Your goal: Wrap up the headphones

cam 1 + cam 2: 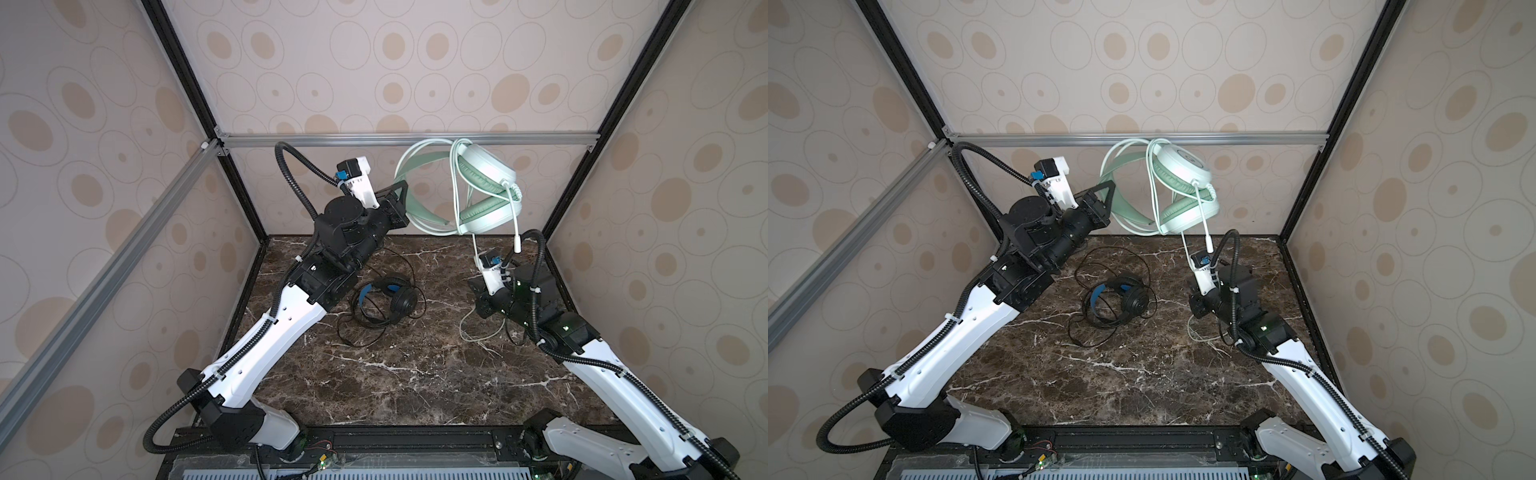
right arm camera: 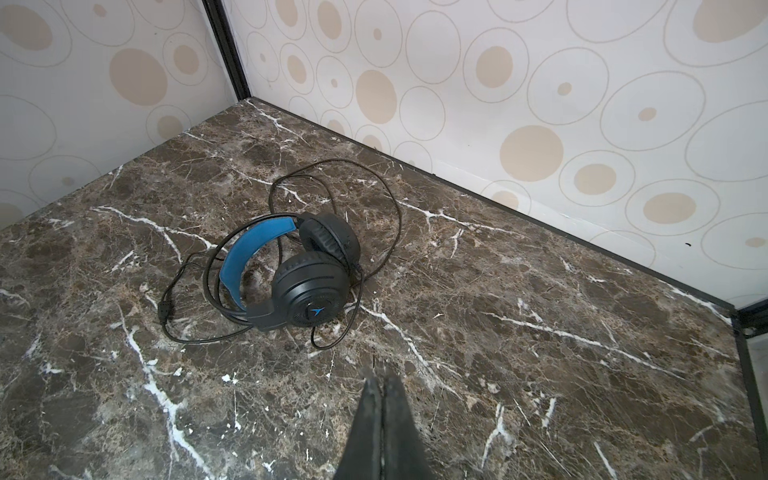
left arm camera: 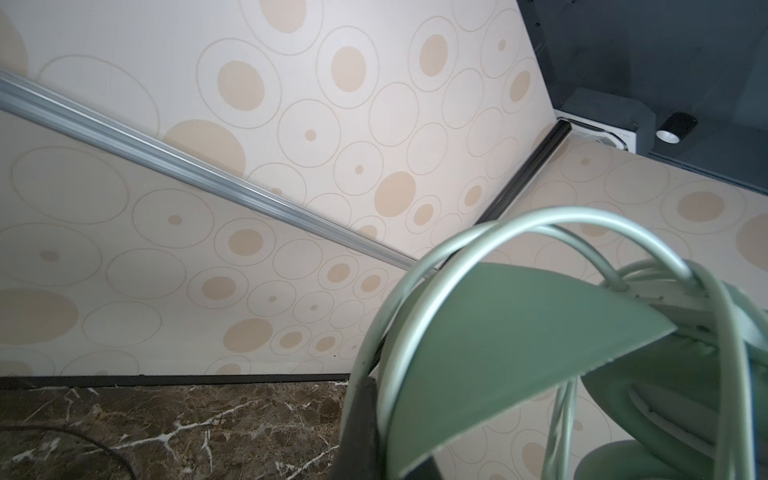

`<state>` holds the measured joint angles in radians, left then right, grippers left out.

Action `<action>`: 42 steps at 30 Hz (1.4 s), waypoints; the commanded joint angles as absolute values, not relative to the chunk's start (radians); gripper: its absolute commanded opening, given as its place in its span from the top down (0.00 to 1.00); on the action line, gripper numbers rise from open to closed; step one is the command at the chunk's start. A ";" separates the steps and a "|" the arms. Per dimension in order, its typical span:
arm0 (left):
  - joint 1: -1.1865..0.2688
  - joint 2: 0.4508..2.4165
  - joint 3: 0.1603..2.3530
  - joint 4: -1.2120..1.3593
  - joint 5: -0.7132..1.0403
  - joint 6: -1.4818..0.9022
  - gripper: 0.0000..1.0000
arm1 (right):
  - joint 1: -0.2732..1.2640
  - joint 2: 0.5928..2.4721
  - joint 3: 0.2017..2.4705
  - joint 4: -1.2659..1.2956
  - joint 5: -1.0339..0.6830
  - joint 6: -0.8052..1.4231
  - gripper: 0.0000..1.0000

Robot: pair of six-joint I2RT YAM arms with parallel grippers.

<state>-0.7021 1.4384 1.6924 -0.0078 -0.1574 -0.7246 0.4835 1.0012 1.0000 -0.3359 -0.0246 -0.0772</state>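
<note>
**A:** Left claw (image 1: 403,199), closed on the headband (image 3: 498,353) of the mint-green headset (image 1: 486,183), holds it aloft. Just beyond the claw, the pale cord (image 1: 515,216) loops around it.

**B:** Right claw (image 2: 379,386), closed, apparently empty, with the cord's loose tail hanging beside it. Step, probably: winding. Next: regrasp the tail. The black headset (image 2: 307,282) lies ahead of it, unwrapped. No containers are visible.

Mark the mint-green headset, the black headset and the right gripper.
mint-green headset (image 1: 488,166): a top view, upper earcup shell.
black headset (image 2: 309,286): right wrist view, near earcup shell.
right gripper (image 2: 382,380): right wrist view, between shut fingertips.
</note>
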 commanded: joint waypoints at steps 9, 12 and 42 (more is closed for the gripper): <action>-0.691 1.458 1.689 0.105 -0.410 -0.869 1.00 | 0.614 0.929 1.000 -0.442 0.180 -0.150 1.00; -0.691 1.478 1.696 0.081 -0.444 -0.887 1.00 | 0.633 0.919 1.007 -0.461 0.205 -0.160 1.00; -0.790 1.574 1.631 -0.062 -0.771 -0.520 1.00 | 0.894 1.203 1.543 -0.809 0.319 -0.185 1.00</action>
<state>-0.7719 1.5879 1.6424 -0.1585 -0.6235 -0.6415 0.8845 1.1870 1.4708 -0.7162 0.3630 -0.1940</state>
